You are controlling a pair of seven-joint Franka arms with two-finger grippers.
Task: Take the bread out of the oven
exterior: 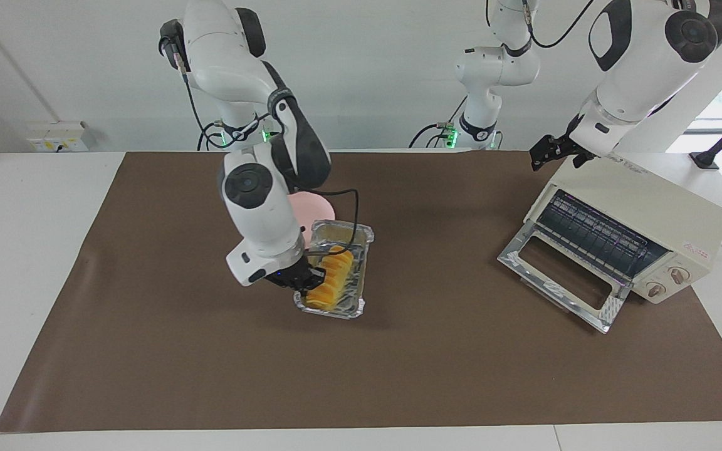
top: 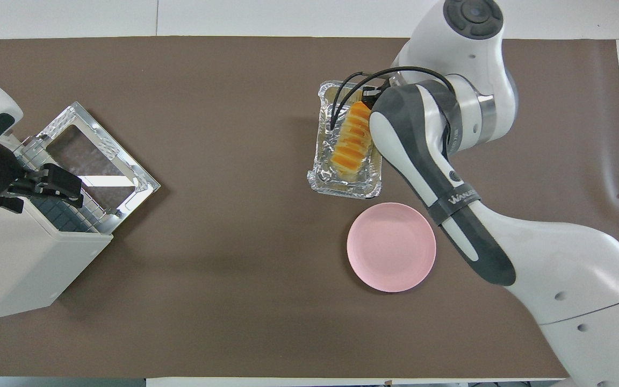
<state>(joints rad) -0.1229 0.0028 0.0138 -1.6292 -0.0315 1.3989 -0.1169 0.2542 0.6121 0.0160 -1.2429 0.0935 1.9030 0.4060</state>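
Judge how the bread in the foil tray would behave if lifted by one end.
The bread is a row of fanned slices, so it may sag or come apart. It looks light. It lies loose in the thin tray, which might shift too.

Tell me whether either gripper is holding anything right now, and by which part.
The right gripper is down at the bread in the foil tray, by the loaf's end; its jaws are closed, but a firm hold cannot be told. The left gripper, above the oven, holds nothing.
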